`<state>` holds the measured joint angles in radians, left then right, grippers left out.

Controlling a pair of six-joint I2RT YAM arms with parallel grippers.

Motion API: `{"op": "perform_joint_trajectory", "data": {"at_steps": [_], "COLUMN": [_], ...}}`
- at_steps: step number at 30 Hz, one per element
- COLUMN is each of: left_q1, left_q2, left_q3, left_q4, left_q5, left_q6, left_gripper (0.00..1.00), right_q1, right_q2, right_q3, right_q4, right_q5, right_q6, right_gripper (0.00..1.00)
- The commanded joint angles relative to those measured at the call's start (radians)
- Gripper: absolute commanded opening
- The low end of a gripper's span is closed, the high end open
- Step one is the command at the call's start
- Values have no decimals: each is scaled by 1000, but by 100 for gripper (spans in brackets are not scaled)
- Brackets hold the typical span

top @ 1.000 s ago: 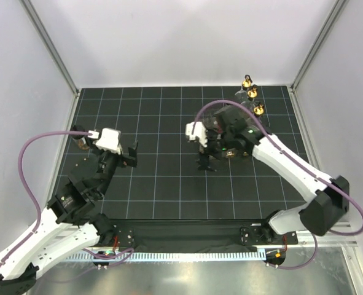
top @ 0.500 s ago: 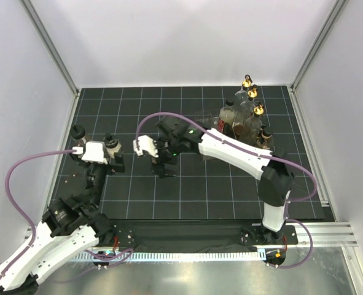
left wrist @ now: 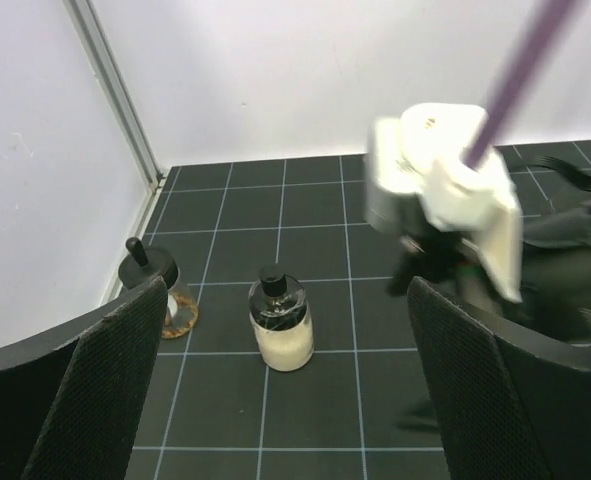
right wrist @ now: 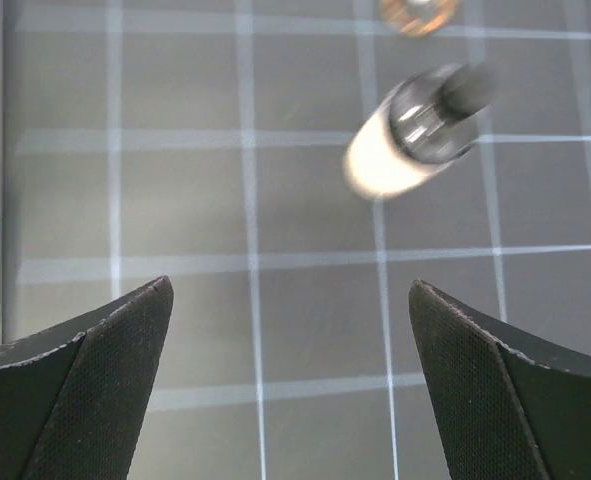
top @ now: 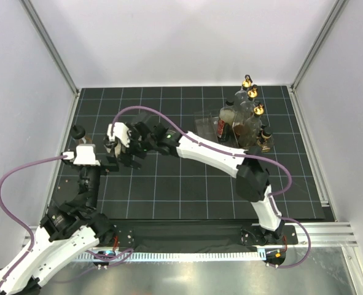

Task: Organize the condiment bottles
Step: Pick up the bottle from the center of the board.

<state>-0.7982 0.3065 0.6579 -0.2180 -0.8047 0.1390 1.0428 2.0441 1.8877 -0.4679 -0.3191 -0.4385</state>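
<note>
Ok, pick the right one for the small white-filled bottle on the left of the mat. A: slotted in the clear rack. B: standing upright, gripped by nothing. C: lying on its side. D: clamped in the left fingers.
B: the left wrist view shows the white-filled bottle upright on the mat, with the left fingers open and not touching it.
</note>
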Motion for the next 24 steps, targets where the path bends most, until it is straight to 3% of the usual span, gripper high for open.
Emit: {"op": "perform_joint_trajectory", "data": {"at_steps": [1, 10, 18, 24], "left_q1": [11, 45, 62, 71], "left_q2": [-23, -73, -73, -72], "left_q3": [-7, -30, -34, -35], "left_q4": [60, 126, 131, 131], "left_q5": [-25, -131, -119, -113], "left_q6": [2, 13, 14, 17], "left_gripper": [100, 100, 100, 100], "right_q1": [13, -1, -36, -38], "right_q2": [68, 185, 303, 387], "right_q3": [89, 143, 300, 387], "right_q4": [202, 307, 397, 434], "right_q5": [167, 173, 193, 193], "right_q6": [194, 300, 402, 435], "right_gripper": [100, 100, 99, 84]}}
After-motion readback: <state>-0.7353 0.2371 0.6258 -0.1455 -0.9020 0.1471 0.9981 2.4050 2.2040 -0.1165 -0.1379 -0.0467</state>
